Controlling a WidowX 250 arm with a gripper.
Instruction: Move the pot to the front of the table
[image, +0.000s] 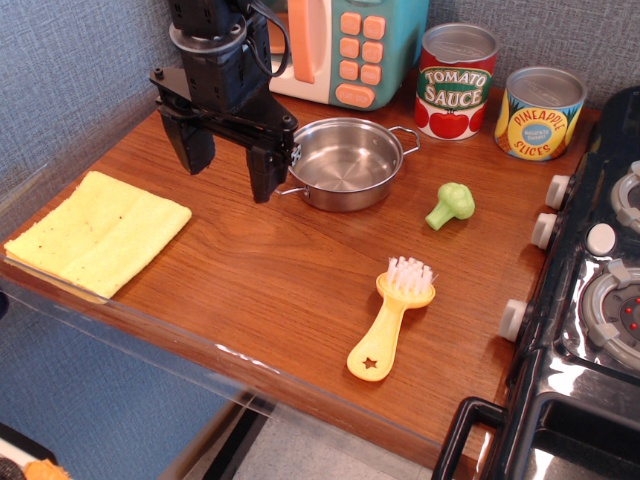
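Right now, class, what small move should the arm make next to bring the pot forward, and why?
Probably shift the gripper sideways toward the pot and lower it over the near rim. Its jaws hang open just beside the pot's handle, gripping nothing, and the pot sits far back on the table.

- I had one view only, set above the table's front edge, looking down and toward the back wall.
- It sat fairly near: the tabletop filled most of the frame.
- The stove cut the right edge, the gripper stood upper left.
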